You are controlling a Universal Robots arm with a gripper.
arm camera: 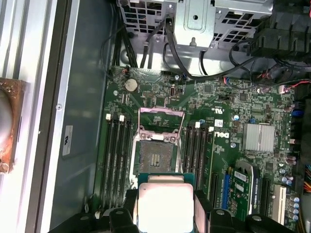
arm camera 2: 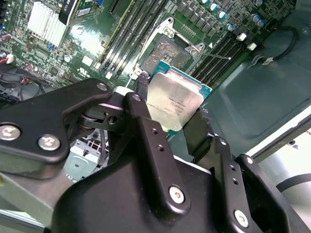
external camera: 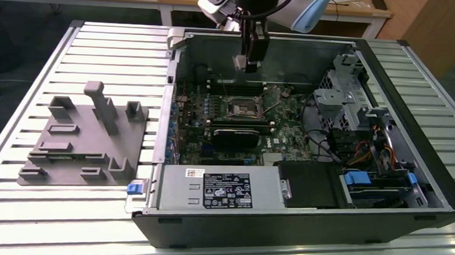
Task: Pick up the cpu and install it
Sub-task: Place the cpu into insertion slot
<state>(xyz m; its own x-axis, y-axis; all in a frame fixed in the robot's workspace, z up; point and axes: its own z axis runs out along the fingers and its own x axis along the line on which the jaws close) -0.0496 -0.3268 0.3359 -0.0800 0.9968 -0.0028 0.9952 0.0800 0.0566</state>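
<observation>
Jaws clamped on cpu point(arm camera 2: 175, 99) by two opposite edges, held above case point(external camera: 300, 223), at 12 o'clock of socket point(external camera: 240, 107) in the exterior view. Socket looks open and empty. I'd keep it level, square to the frame, lower straight, no sliding. Cpu flat, metal top up; square, no long axis.

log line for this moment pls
gripper: shut on cpu | cpu: held above motherboard, not in socket | socket: open, empty
</observation>
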